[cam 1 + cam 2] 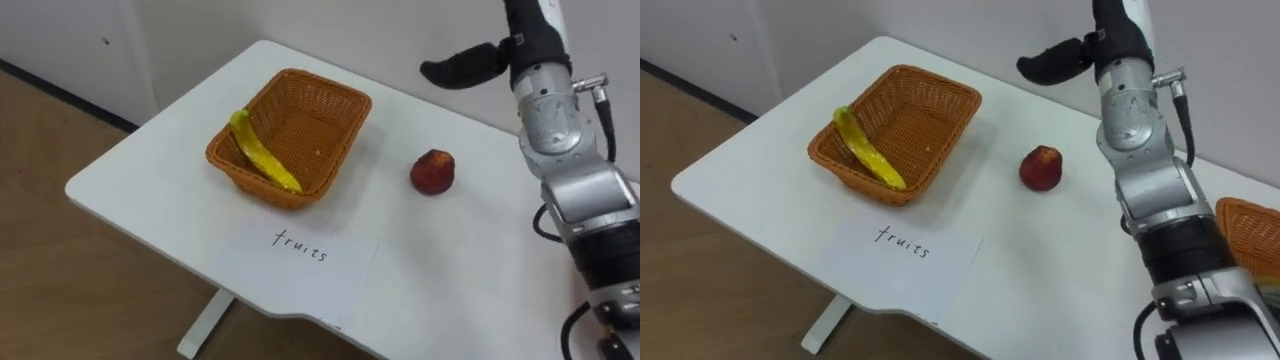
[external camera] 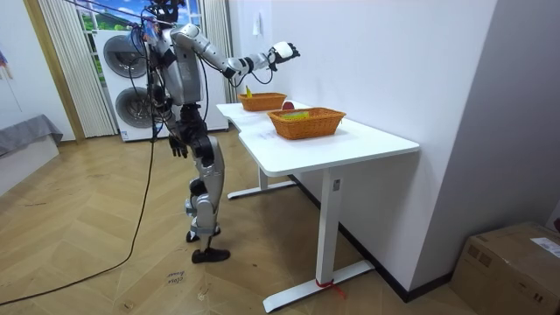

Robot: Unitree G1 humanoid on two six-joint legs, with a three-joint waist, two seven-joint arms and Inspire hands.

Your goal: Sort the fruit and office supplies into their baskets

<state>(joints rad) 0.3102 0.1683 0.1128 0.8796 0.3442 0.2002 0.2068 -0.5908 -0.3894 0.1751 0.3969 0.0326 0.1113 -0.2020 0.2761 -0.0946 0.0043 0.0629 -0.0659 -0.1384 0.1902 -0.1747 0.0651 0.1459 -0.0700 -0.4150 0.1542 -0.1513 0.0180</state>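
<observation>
An orange wicker basket (image 1: 312, 122) stands on the white table (image 1: 460, 270) with a yellow banana (image 1: 262, 152) lying along its left wall. A red round fruit (image 1: 432, 171) lies on the table to the right of the basket, apart from it. My right hand (image 1: 465, 68) is raised high above the table's far side, beyond the red fruit, fingers stretched out, holding nothing. In the room view my left hand (image 2: 178, 146) hangs by my hip. A second wicker basket (image 2: 306, 122) stands nearer the room camera, with something yellow inside.
A white paper label (image 1: 300, 250) with handwriting lies in front of the banana basket, near the table's front edge. The wall runs close behind the table. Two stacked washing machines (image 2: 131, 83) stand behind me, and a cardboard box (image 2: 516, 262) sits on the floor.
</observation>
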